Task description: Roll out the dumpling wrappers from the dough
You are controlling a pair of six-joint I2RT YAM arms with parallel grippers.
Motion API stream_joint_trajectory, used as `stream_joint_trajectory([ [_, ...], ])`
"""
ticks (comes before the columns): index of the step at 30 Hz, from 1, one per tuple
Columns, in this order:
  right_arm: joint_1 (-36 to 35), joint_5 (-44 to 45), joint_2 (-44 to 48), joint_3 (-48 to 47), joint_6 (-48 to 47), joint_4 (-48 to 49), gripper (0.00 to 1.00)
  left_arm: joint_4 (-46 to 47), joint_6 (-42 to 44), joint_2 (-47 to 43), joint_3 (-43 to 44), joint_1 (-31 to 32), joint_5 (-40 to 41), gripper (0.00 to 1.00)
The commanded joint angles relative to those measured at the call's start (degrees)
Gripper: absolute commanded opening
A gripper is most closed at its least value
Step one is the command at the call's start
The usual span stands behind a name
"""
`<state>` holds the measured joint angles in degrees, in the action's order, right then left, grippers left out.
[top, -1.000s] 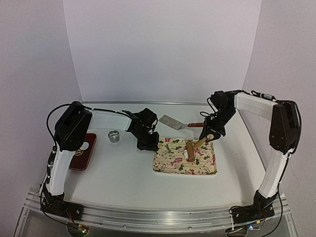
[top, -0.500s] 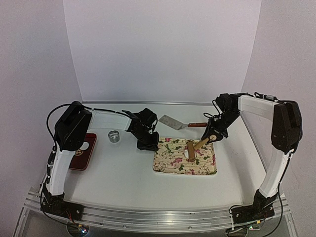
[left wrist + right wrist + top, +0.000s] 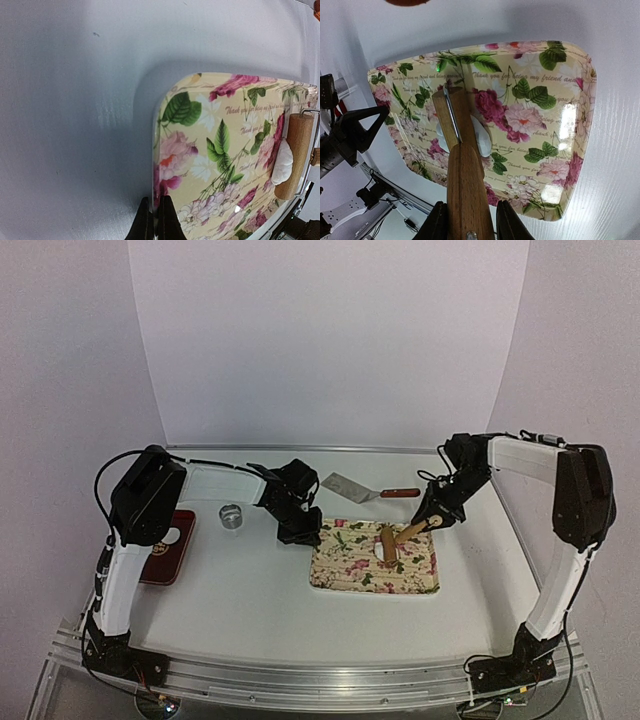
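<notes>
Sitting nearest the arm bases, a floral tray [image 3: 350, 570] lies flat on the white table [image 3: 250, 590], with a lump of white dough [image 3: 481, 136] on its middle. A wooden roller [image 3: 455, 120] presses down on the dough, its barrel lying across the lump so that white shows on both sides. The right gripper [image 3: 467, 220] is clamped around the roller's handle, one finger on each side, and the handle slopes up toward the tray's far right corner. The left gripper [image 3: 154, 214] has its jaws pinched together on the thin rim at the tray's far left corner. Off to the left, well apart from the tray, a dark red dish [image 3: 160, 562] carries one dumpling wrapper [image 3: 173, 536], a small white disc. Slightly farther back, a metal ring cutter [image 3: 232, 515] stands between the dish and the left gripper. Farthest of all, a spatula [image 3: 350, 486] with a red-brown handle lies just beyond the tray.
</notes>
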<state>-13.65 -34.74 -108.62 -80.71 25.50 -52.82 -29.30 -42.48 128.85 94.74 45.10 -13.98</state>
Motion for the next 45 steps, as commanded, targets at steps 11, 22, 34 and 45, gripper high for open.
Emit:
stream_joint_trajectory([
  [11,4.7,37.1,-6.8,7.4,-3.3,-9.6,0.00,-11.6,-0.7,1.5,-1.5,-5.5,11.6,0.00],
  [22,5.8,36.8,-6.6,8.1,-4.2,-9.2,0.00,-12.0,-0.7,2.1,-0.5,-5.8,11.6,0.00],
  [34,7.0,30.6,-4.4,8.6,-6.5,-7.4,0.00,-8.7,0.8,1.5,-1.4,-5.7,9.2,0.00],
  [45,1.4,2.3,6.4,-1.2,0.2,-7.8,0.00,-7.1,3.4,2.8,2.9,-3.7,5.8,0.00],
])
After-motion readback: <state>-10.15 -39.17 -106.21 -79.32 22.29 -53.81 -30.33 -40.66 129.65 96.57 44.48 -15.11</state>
